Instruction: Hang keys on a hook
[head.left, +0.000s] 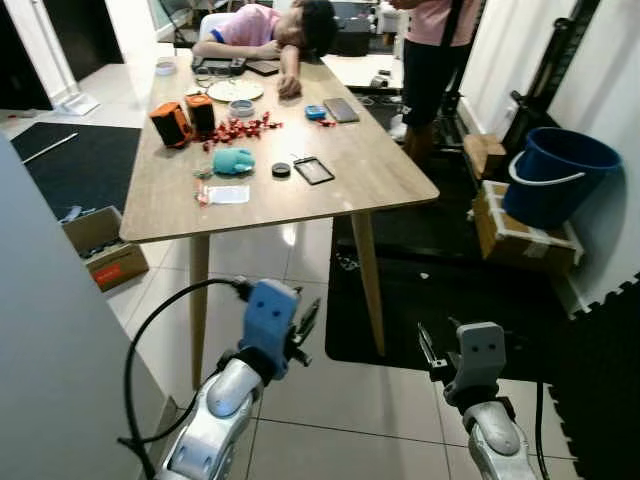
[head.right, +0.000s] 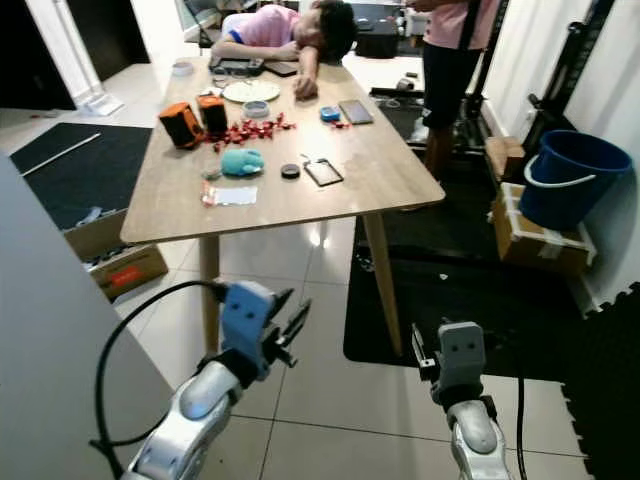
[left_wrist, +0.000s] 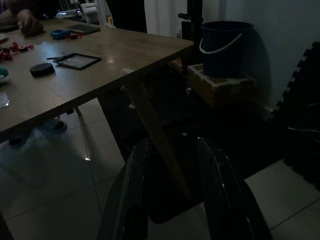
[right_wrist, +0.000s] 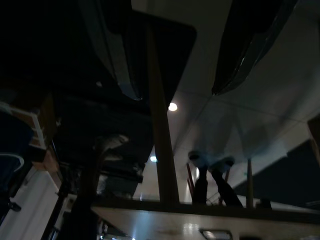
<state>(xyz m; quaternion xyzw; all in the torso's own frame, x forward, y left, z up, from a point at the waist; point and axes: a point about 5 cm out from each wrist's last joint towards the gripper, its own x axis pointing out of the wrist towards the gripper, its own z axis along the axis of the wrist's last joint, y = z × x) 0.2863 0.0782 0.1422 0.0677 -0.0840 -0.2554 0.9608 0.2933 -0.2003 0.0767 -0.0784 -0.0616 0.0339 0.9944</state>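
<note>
Keys unseen (left gripper raised, parted).

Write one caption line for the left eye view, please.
Both claws, left and right, hang open and empty over tiled floor before a cluttered wooden table.

Head stereo pair: both eyes look fwd and down from above, well back from the tabletop. They share nearly the whole scene: tabletop, bucket beyond its near right corner, mat under it, both arms low in frame.

Left wrist cam: just above tabletop height, looks along its gripper, fingers apart, toward the bucket. Shares tabletop surface, bucket and table leg w/ the head views.

Right wrist cam: v. dark, at about tabletop height, picture turned upside down; looks past its fingers at the leg and the tabletop's upper surface. Shares that leg w/ the left wrist cam.
</note>
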